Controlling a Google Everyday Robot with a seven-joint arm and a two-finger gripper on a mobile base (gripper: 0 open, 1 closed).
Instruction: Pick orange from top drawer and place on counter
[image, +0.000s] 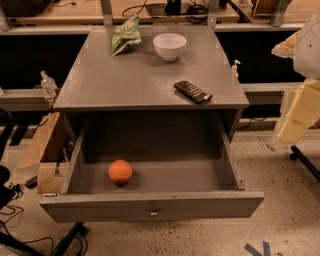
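While orange (120, 171) lies left, end effector (296, 119) hangs right.

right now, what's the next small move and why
Probably swing the gripper from the right edge of the view leftward and down, to a spot above the orange. The orange lies alone in the left half of the open top drawer, far from the gripper, so closing that gap seems to come first. The counter has bare room for placing it later.
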